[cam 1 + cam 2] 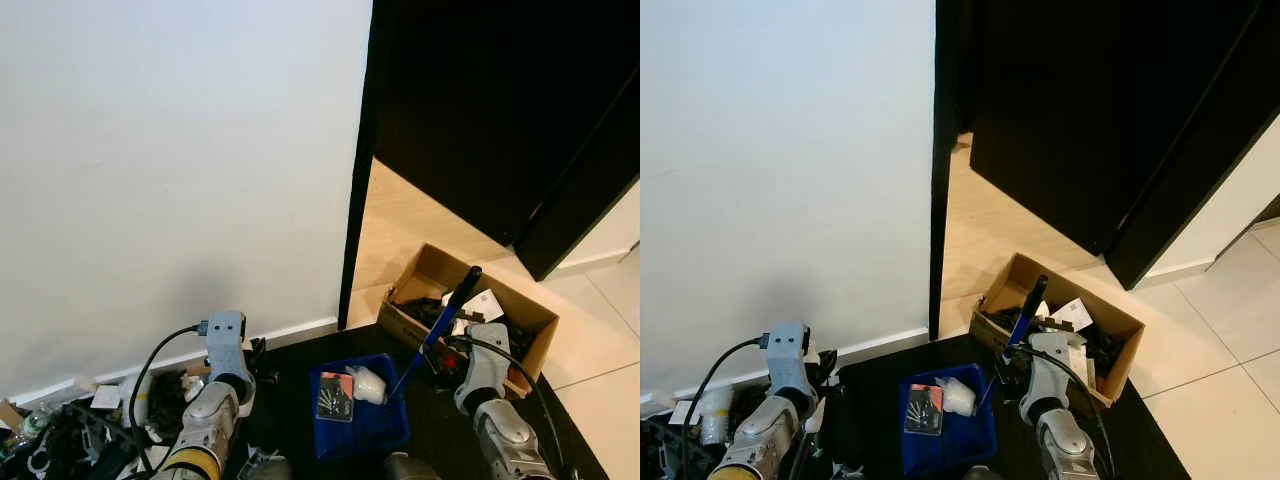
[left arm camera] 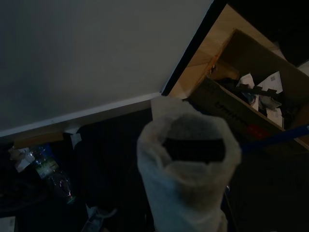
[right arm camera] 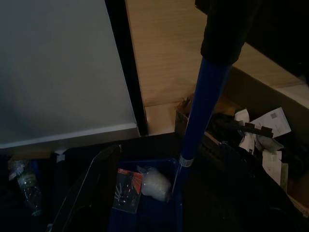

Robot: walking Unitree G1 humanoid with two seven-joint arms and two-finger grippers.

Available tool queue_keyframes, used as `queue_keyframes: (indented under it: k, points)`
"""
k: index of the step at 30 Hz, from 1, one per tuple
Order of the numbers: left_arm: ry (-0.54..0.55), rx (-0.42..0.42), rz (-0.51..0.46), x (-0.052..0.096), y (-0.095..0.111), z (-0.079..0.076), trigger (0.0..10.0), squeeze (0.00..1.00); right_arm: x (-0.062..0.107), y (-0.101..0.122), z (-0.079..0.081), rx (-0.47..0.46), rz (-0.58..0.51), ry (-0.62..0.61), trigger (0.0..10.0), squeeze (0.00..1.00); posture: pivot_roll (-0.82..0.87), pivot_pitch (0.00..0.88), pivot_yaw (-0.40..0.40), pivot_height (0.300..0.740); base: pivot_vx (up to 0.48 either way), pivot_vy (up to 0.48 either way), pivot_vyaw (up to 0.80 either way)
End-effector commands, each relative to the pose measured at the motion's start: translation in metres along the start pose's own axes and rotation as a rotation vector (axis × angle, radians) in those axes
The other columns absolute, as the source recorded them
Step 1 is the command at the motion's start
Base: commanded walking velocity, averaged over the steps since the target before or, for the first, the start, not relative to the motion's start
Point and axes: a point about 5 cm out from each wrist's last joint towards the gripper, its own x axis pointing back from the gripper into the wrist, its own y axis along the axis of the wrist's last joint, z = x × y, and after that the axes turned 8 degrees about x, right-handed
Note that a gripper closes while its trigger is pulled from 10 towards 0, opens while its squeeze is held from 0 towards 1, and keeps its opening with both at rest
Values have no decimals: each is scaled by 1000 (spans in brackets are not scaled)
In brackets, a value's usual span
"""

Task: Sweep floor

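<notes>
Right under my eyes, my right gripper point(image 1: 440, 352) clamps the stiff, dark blue broom handle point(image 1: 428, 343) low, near the blue bin point(image 1: 380, 425) corner; my left gripper's state I cannot tell.

No legible text anywhere. Dark print along the side of the cardboard box point(image 2: 231, 108), too dim and blurred to read. Small printed marks on the white paper slips point(image 3: 268, 124) inside that box, too small to make out. Red-and-black card packet point(image 3: 127, 188) in the blue bin point(image 1: 385, 425) with printing too fine to read. Label on the plastic bottle point(image 2: 47, 167) by the wall blurred, unreadable.
</notes>
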Motion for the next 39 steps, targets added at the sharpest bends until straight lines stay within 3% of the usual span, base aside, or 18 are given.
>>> queue_keyframes:
  k: [1,39]
  points:
    - [-11,-9,2,-1,0,-2,10000,0,2,-5,-2,-17,28,-14,10000,0,32,140,-28,740,0,0,0]
    - [-21,3,-9,-2,3,-2,10000,0,2,-2,-7,-38,7,-53,10000,0,20,189,-19,740,0,0,0]
